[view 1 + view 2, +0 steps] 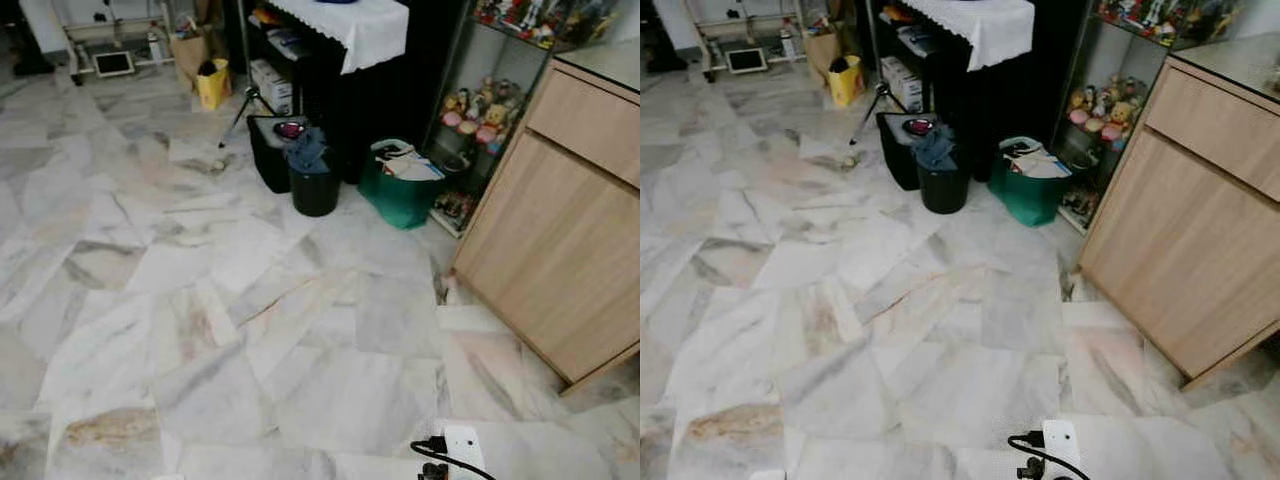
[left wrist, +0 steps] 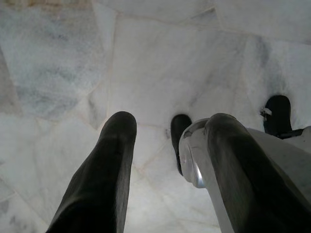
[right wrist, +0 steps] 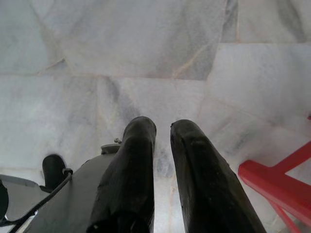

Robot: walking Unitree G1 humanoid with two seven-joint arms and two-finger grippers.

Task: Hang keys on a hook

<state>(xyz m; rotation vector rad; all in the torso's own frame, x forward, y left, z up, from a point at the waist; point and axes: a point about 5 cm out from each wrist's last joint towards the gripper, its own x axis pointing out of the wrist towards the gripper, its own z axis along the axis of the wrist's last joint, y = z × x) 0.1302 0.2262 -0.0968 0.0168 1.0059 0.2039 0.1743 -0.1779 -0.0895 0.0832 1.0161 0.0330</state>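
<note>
Red frame [image 3: 277, 187] beside right hand [image 3: 163, 128]

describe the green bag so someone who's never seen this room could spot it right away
Start at the wooden cabinet on the right and look left, toward the glass shelf of toy figures. The green bag sits on the marble floor in front of that shelf, with papers sticking out of its top. It is the only green thing there; the bin to its left is black.
</note>
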